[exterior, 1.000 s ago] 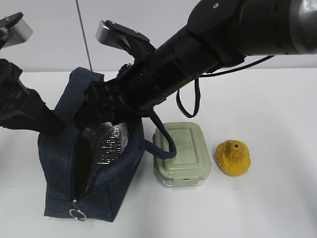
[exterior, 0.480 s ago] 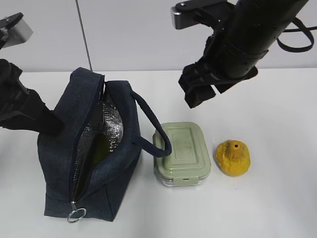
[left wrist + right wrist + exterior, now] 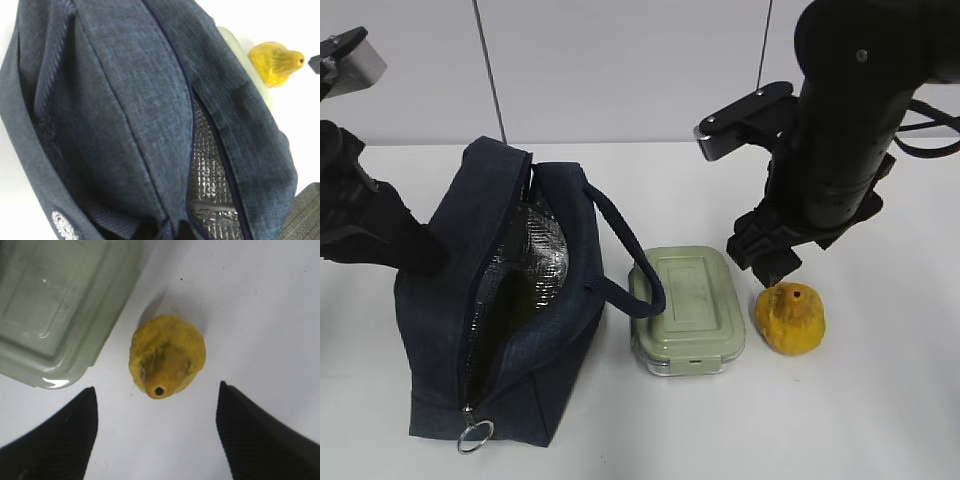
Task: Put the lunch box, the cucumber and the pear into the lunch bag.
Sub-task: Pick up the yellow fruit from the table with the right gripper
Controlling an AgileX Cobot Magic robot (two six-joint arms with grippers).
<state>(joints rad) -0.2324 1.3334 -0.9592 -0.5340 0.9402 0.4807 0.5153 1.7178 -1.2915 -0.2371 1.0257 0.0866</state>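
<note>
Having swung away from the lunch bag (image 3: 505, 300) where the cucumber (image 3: 525, 300) now lies, the right gripper (image 3: 157, 432) hangs wide-jawed above the pear (image 3: 167, 356), at three o'clock of the lunch box (image 3: 686, 308), while the left gripper stays pinched on the bag's edge.

We see a plain white table (image 3: 880, 420), a pale grey wall (image 3: 620, 60) behind it, thin dark vertical seams on that wall.
</note>
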